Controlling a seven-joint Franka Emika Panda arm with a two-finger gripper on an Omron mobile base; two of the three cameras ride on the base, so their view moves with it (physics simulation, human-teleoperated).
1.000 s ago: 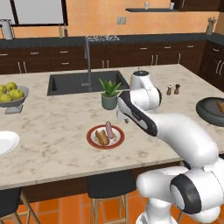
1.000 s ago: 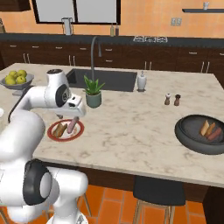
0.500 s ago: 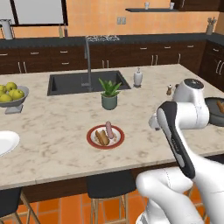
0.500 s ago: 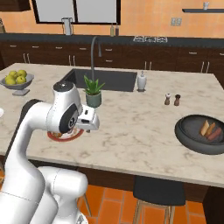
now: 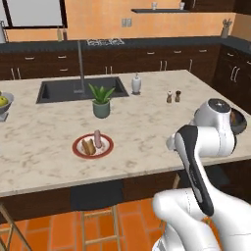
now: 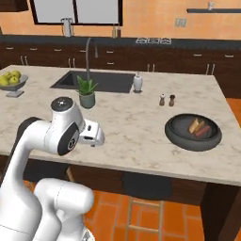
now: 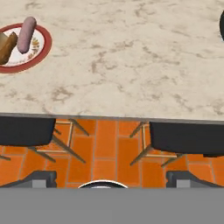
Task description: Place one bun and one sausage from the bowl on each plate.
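Note:
The red-rimmed plate (image 5: 93, 146) lies near the counter's front edge with a bun (image 5: 88, 146) and a pink sausage (image 5: 97, 139) on it. In the hand view the plate (image 7: 38, 49) sits at the top left, carrying the sausage (image 7: 27, 33) and bun (image 7: 6, 48). The dark bowl (image 6: 181, 138) stands at the right of the counter and holds a bun (image 6: 194, 125) and a sausage (image 6: 203, 131). My gripper (image 7: 111, 177) is open and empty, out over the counter's front edge, between plate and bowl. The hand (image 6: 92, 134) juts from the arm.
A potted plant (image 5: 101, 101), soap bottle (image 5: 136, 84), salt and pepper shakers (image 5: 172, 97) and the sink (image 5: 78, 89) lie further back. A fruit bowl (image 6: 11, 80) stands at the far left. Dark stools (image 7: 188, 138) sit under the counter's front edge.
The arm has swung from above the plate to the right and back toward the counter's front edge. Both base views have shifted slightly to the right. The jaws stayed open.

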